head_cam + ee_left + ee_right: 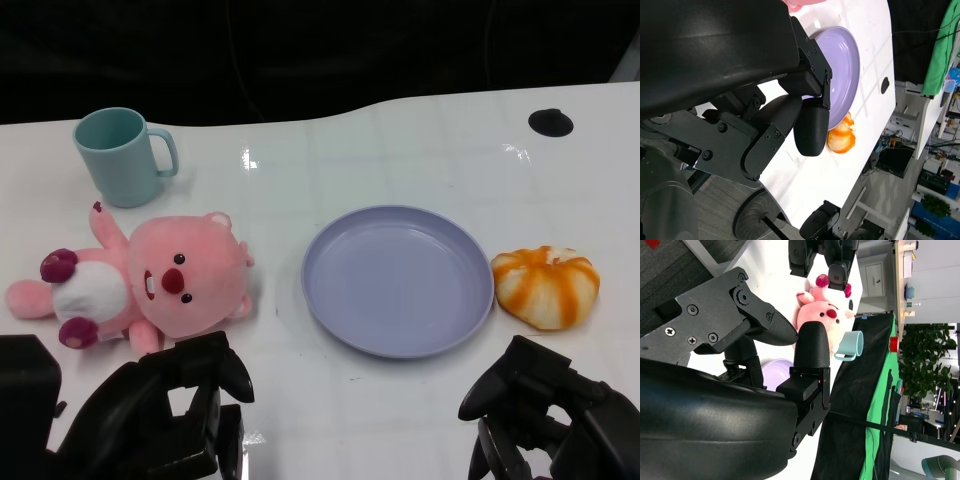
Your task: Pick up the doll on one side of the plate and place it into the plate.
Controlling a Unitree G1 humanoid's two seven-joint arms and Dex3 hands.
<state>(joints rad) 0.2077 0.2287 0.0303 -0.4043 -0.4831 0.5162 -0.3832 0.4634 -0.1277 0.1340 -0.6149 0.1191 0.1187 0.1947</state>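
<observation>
Pink doll [150,285] lies on its back on the worktop [420,150], left of the empty purple plate [398,280], below a teal mug [118,156]. Left hand [165,410] sits just beside the doll, fingers [225,365] nearly closed, holding nothing. Best bet: wrap the soft head or belly, lift clear of the rim. Orange bun [546,286] right of the plate. Right hand [540,415] empty, fingers nearly closed.

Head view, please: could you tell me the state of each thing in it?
Doll: lying on the table, left of the plate.
Plate: empty.
Cup: upright.
Orange toy: resting right of the plate.
Left hand: holds nothing.
Right hand: holds nothing.
</observation>
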